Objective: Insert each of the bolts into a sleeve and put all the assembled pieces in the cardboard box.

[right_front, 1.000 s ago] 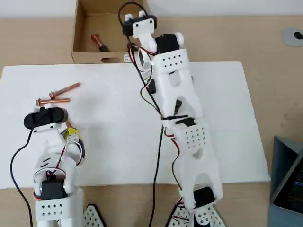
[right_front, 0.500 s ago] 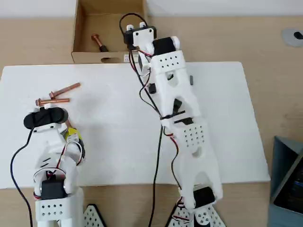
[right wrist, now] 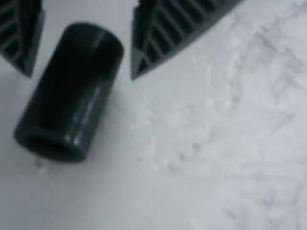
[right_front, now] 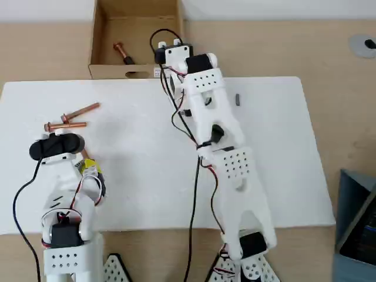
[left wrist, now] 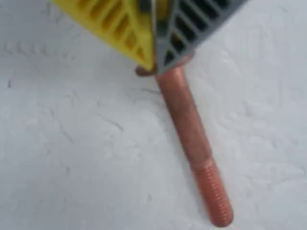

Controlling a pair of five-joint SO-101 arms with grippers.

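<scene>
- Left wrist view: the left pincer (left wrist: 153, 63) is closed on the head of a bolt (left wrist: 192, 143). The shank points away from the tips along the white mat (left wrist: 72, 158), with the threaded end free.
- High view: a second bolt (right_front: 64, 125) and a third bolt (right_front: 79, 110) lie close together on the mat, just beyond the left arm and clear of it.
- The box (right_front: 97, 35) sits on the bench (right_front: 329, 53) at the mat's far edge, with one copper piece (right_front: 121, 51) inside.
- Right wrist view: the right pincer (right wrist: 81, 72) is open and straddles a black sleeve (right wrist: 67, 115).
  - The sleeve lies on its side, with one end between the tips and its long axis slanting away from them.
  - Closing would likely catch the round wall near that end.
  - Nothing stands in the way.
- The right arm is plainly the nearer one; the held bolt is well apart from the sleeve.
- A small grey piece (right_front: 237, 100) lies right of that arm, too small to identify.
</scene>
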